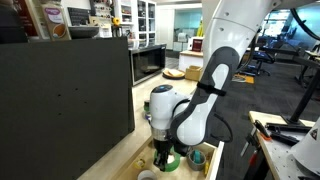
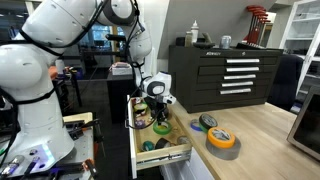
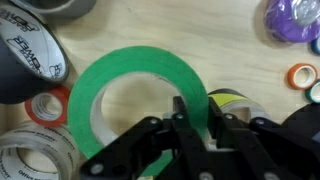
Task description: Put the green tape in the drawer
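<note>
The green tape (image 3: 140,60) is a wide, bright green ring lying over the pale-wood floor of the open drawer (image 3: 200,30). In the wrist view my gripper (image 3: 196,108) has one finger inside the ring and one outside, shut on its near-right wall. In both exterior views the gripper (image 2: 158,118) (image 1: 163,152) reaches down into the drawer (image 2: 186,138), with the green tape (image 1: 172,160) at its fingertips.
Other rolls lie in the drawer around the tape: a grey-black roll (image 3: 25,55), a red-edged clear roll (image 3: 45,108), a clear roll (image 3: 30,155), a yellow-black roll (image 3: 232,100) and a purple one (image 3: 292,20). An orange roll (image 2: 222,140) and a dark green roll (image 2: 207,122) lie on the counter. A black tool cabinet (image 2: 225,75) stands behind.
</note>
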Tool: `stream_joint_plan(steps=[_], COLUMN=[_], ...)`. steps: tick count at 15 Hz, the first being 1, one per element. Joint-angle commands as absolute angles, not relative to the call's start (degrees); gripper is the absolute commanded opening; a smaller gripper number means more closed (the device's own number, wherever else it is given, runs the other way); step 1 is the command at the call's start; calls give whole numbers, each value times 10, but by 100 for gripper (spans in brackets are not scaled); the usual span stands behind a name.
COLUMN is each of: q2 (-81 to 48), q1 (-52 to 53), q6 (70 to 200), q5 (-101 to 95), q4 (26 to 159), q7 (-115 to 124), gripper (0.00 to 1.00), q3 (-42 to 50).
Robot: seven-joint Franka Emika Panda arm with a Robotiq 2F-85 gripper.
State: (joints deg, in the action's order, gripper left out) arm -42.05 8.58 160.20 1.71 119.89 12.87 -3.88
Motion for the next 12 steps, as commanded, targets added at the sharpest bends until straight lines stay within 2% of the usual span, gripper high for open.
stream_joint_plan(steps=[1,2,3,4,9,12], q2=[-483,-495,-505,-509,-486,-448], q1=[85,84,84,80,74,100], q6=[1596,1591,1589,1587,1566,1520], q5=[30,32,33,34,42,35], q4=[1123,1109,1095,1089,1083,1097], q7=[117,118,120,116,118,152], gripper=[7,7,48,49,81,98], q3=[-35,-35,-33,-36,-33,1])
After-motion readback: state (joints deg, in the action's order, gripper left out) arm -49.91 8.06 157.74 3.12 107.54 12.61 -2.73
